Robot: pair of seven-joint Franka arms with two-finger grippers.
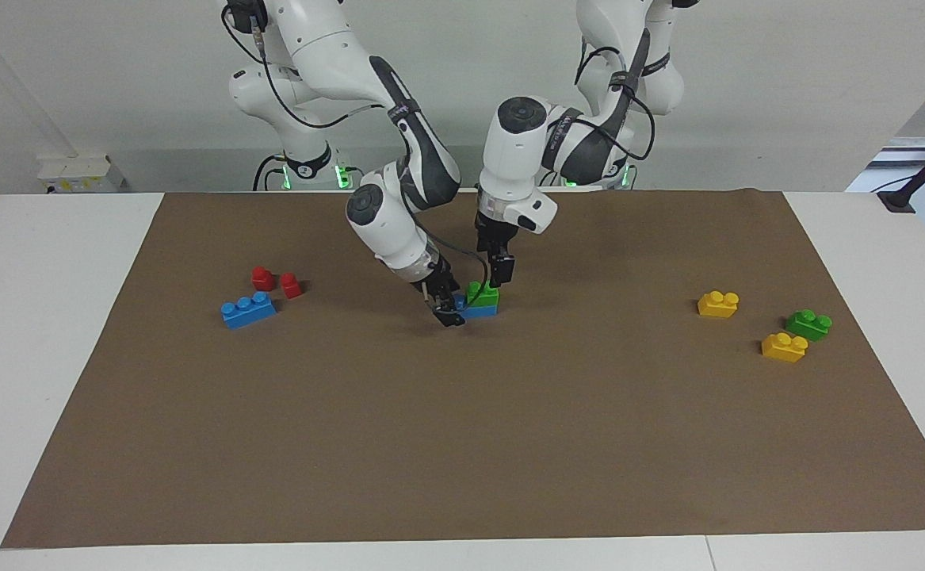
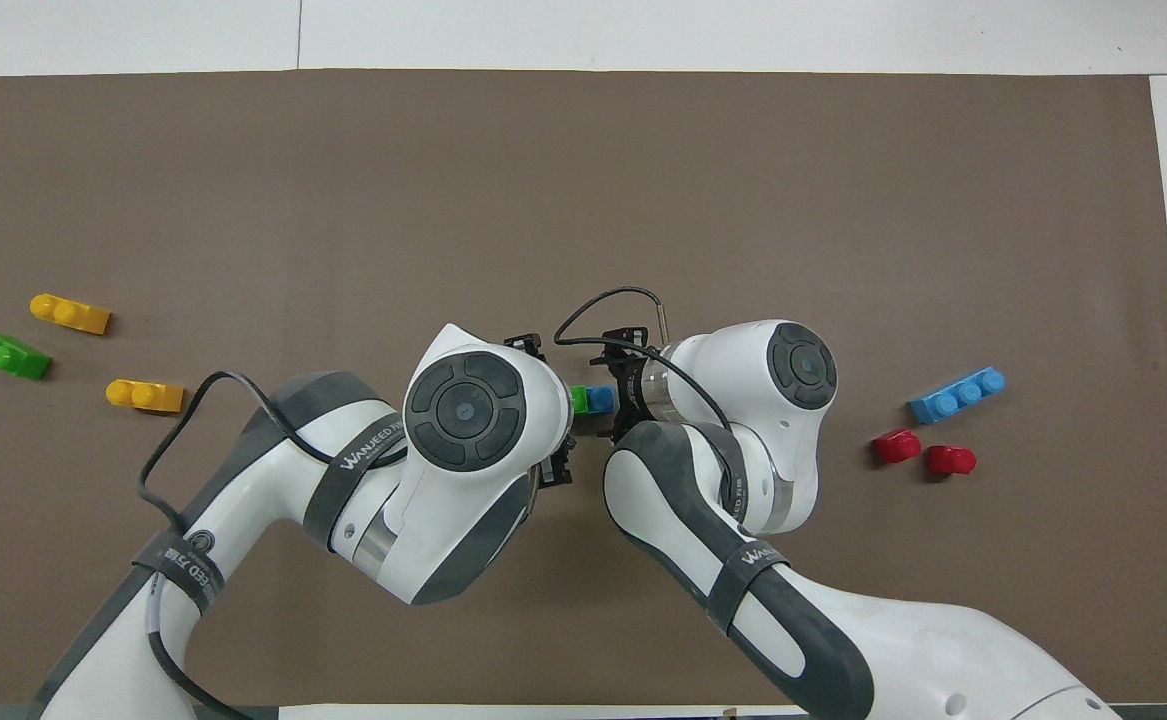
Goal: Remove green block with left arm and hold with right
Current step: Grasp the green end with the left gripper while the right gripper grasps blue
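- Facing view: the small bright green two-stud plastic brick (image 1: 483,294) still sits on top of a blue plastic brick (image 1: 479,309) at the middle of the brown mat (image 1: 462,444) that covers the tabletop, so I judge the separation not yet done.
- The right arm's tool (image 1: 449,311) is down at the stack's nine o'clock end, at the blue brick; it seems to be bracing that lower piece, but whether its fingers are closed on it I cannot tell.
- The left arm's tool (image 1: 500,275) comes down upright over the green brick at about its one o'clock corner, still well above it; how wide its fingers stand I cannot tell either.
- What seems left: grip the green brick firmly, pull it off while the blue one is held, and lift it clear.
- Overhead view: only a sliver of the green brick (image 2: 578,399) and the blue brick (image 2: 600,398) shows between the two wrists, green at nine o'clock of blue.
- The left tool (image 2: 549,405) and right tool (image 2: 625,392) are largely hidden under their own wrists.
- The green brick looks glossy and rigid, seated level on the blue one.
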